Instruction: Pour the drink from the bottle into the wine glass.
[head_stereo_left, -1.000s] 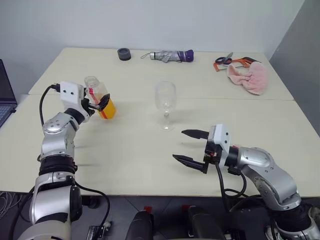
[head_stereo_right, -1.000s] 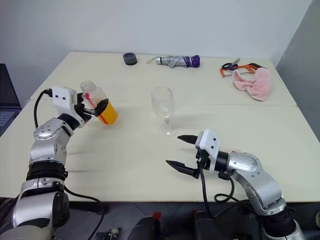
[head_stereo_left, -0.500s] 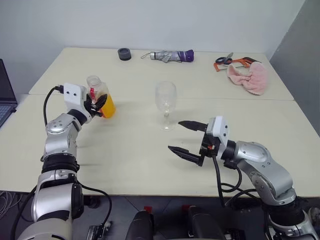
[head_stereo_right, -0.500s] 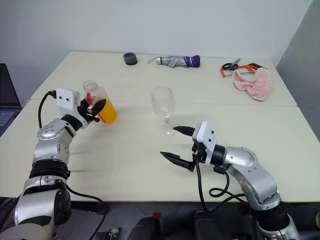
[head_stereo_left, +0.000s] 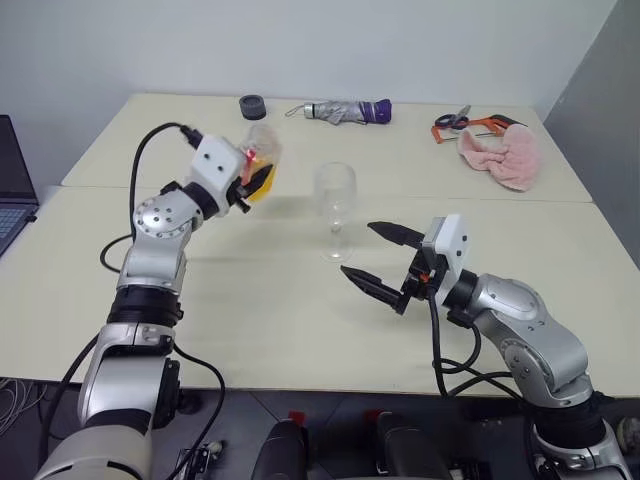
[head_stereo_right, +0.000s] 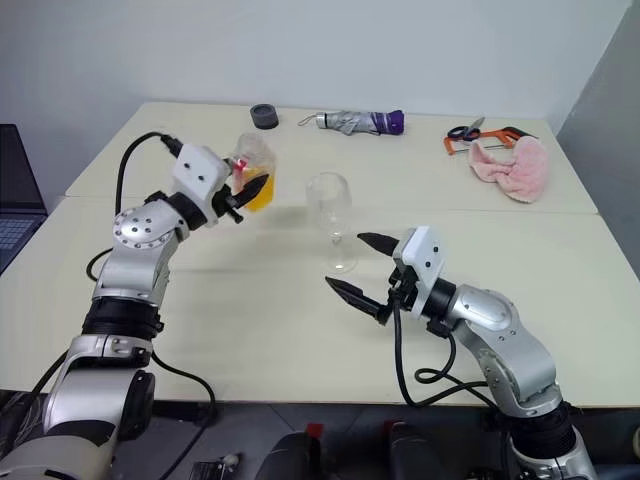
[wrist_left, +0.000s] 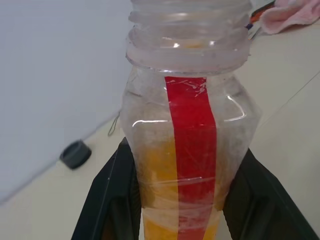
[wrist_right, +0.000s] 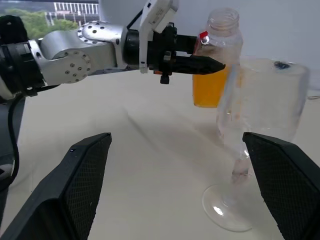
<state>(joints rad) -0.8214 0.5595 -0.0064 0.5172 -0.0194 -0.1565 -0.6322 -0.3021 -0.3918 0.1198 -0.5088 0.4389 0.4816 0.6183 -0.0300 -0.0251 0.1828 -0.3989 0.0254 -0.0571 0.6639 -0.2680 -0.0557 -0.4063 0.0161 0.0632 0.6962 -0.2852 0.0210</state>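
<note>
My left gripper (head_stereo_left: 247, 184) is shut on the bottle (head_stereo_left: 262, 160), holding it off the table just left of the wine glass (head_stereo_left: 334, 190). The bottle (wrist_left: 192, 150) is clear with a red strip, its neck is uncapped, and black fingers (wrist_left: 107, 200) press on both its sides. The orange drink (head_stereo_left: 263, 181) fills its lower part. The empty wine glass (wrist_right: 260, 115) stands upright at mid-table. In front of the glass my right gripper (head_stereo_left: 360, 250) hangs open with nothing in it, its fingertips close to the stem and foot.
Along the table's far edge lie a black round cap (head_stereo_left: 252, 106), a folded umbrella (head_stereo_left: 345, 110), scissors and an orange-handled tool (head_stereo_left: 470, 122), and a pink cloth (head_stereo_left: 500, 155). A laptop (head_stereo_left: 12, 190) sits at the far left.
My left gripper has carried the bottle up and to the right, close to the glass. The right gripper has risen a little toward the glass, still open.
</note>
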